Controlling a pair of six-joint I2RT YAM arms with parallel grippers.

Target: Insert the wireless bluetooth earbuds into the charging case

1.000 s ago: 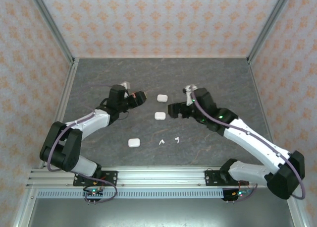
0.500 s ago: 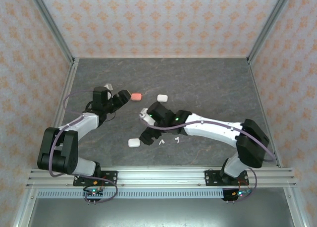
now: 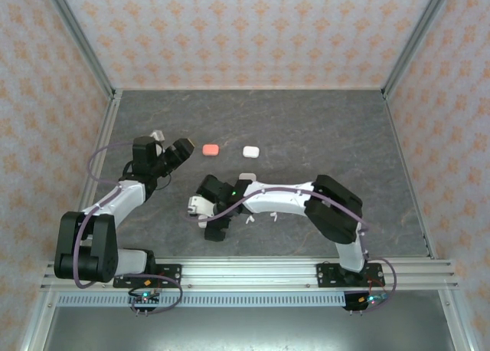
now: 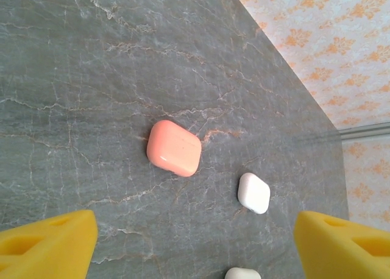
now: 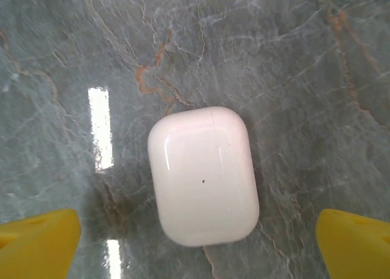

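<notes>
- Starting at the left, the left gripper (image 4: 195,248) hovers with its yellow pads (image 4: 49,242) spread wide and nothing between them. It faces the coral case (image 4: 173,148), which lies ahead of it and well apart.
- The right gripper (image 5: 195,245) sits low over the near white case (image 5: 204,175), fingers wide apart and gripping nothing. The case lies centred between the pads and slightly ahead of them. Its long axis runs fore and aft, so closing would pinch its narrow width. Its lid seam looks shut.
- To the right of the coral case lie the middle white case (image 3: 246,176), partly behind the right arm, and the far white case (image 3: 250,150).
- The white earbuds (image 3: 249,221) lie loose on the table (image 3: 344,136), just right of the right gripper and outside every case. They are too small to tell which way their stems point.
- By count there are four cases, three white and one coral. I make out two earbuds, though the second is hard to confirm.
- The right arm is clearly nearer both the near white case and the earbuds. That case probably has to be opened before anything goes in.
</notes>
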